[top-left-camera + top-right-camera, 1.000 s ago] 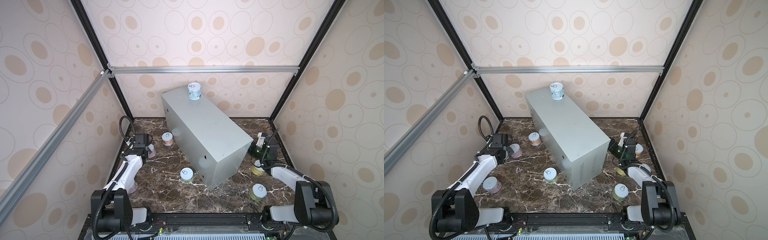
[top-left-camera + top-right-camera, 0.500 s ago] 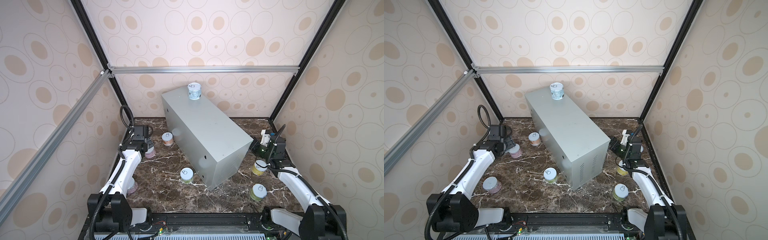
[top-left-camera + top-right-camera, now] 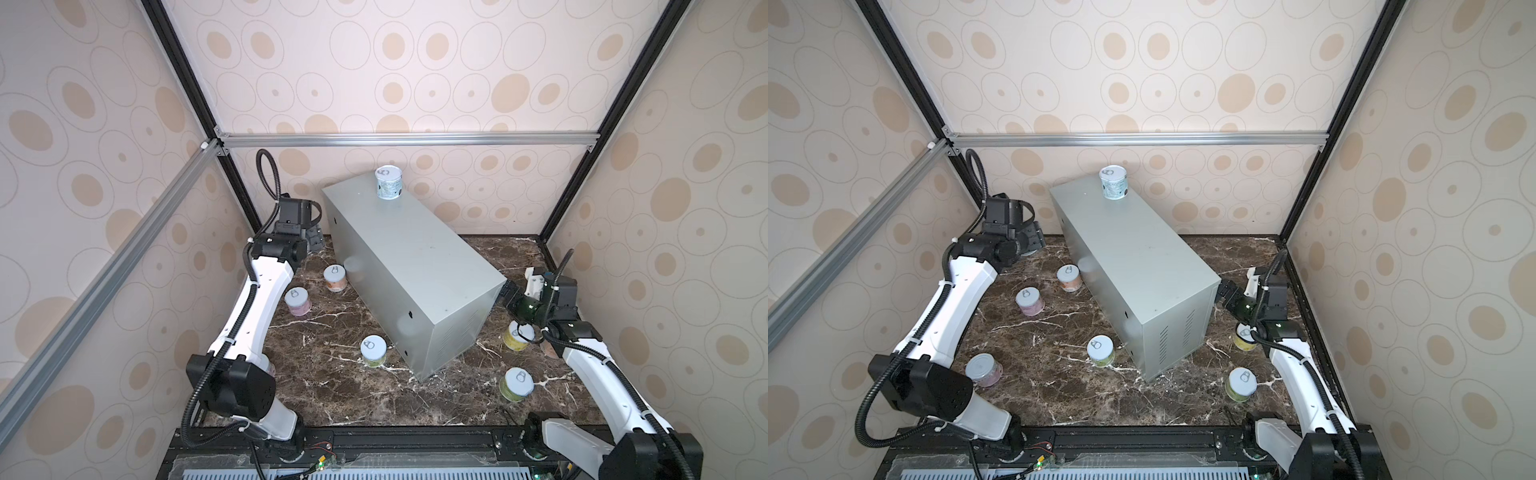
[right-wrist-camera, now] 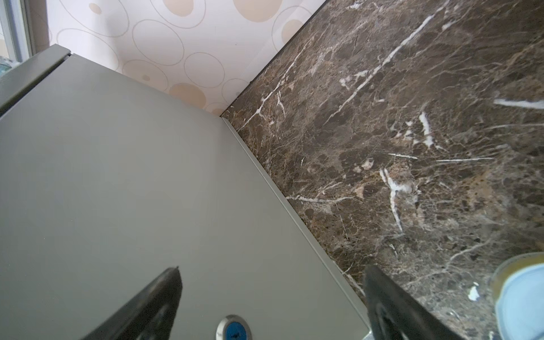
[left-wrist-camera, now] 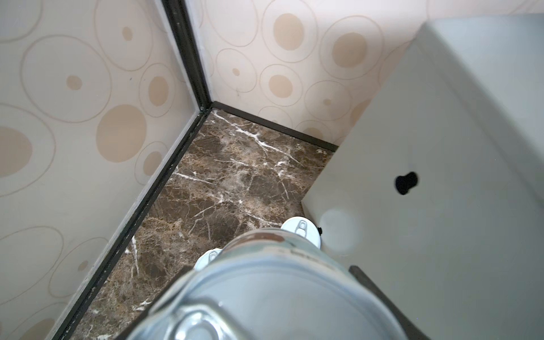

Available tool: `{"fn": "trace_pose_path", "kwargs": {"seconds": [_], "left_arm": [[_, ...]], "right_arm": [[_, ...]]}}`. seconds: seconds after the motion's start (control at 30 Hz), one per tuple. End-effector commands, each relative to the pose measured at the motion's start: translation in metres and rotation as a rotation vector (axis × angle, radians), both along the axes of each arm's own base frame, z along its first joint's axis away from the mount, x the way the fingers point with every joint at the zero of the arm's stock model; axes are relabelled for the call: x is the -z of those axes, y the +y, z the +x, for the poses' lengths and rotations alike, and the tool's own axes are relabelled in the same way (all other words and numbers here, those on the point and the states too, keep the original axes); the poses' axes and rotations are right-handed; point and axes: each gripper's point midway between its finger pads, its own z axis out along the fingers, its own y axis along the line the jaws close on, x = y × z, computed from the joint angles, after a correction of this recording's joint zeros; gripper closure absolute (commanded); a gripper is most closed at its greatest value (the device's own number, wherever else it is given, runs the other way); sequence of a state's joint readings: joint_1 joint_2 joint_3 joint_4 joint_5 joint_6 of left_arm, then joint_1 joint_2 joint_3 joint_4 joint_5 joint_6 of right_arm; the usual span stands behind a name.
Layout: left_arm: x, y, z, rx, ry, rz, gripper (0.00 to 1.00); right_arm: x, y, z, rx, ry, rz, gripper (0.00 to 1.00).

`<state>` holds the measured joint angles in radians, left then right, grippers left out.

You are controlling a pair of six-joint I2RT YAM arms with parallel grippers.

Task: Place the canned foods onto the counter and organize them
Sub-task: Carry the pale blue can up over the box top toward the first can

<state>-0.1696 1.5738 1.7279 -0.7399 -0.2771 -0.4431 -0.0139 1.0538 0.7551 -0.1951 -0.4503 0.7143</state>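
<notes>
While the left gripper [image 3: 313, 240] pinches a can [image 5: 265, 294], the right gripper [image 4: 272, 272] gapes wide — empty.

Dark brown marble surface [image 3: 332, 399] veined in white, spread wall to wall. Cream wallpaper [image 3: 415, 62] on every side, printed with tan ovals and thin rings, framed by black corner posts [image 3: 178, 70], with a silver crossbar [image 3: 395, 139] across the back and a second silver bar [image 3: 104, 282] slanting down the left. Along the front edge, a black rail [image 3: 415, 438] above a slatted white grille [image 3: 353, 473].

Lab booth; aluminium frame [image 3: 399, 139], wallpapered panels [image 3: 415, 62]
</notes>
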Motion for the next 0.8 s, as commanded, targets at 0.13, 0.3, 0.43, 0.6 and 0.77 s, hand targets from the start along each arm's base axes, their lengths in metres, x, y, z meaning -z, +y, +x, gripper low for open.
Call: {"fn": "trace_pose_path", "kwargs": {"seconds": [0.13, 0.3, 0.43, 0.6, 0.77], "left_arm": [[-0.036, -0.022, 0.014, 0.087, -0.026, 0.054, 0.31], [-0.045, -0.032, 0.02, 0.113, -0.045, 0.036, 0.32], [-0.053, -0.043, 0.023, 0.14, -0.053, 0.034, 0.31], [-0.075, -0.047, 0.023, 0.159, -0.091, 0.044, 0.31], [-0.104, -0.063, 0.023, 0.22, -0.148, 0.042, 0.31]], "right_arm": [[0.032, 0.045, -0.031, -0.144, 0.085, 0.075, 0.01], [0.048, 0.056, -0.051, -0.191, 0.165, 0.082, 0.01], [0.035, 0.035, -0.052, -0.106, 0.147, -0.017, 0.01], [0.003, 0.016, -0.041, -0.034, 0.083, -0.075, 0.01], [-0.029, 0.016, -0.031, -0.039, 0.054, -0.078, 0.01]]}}
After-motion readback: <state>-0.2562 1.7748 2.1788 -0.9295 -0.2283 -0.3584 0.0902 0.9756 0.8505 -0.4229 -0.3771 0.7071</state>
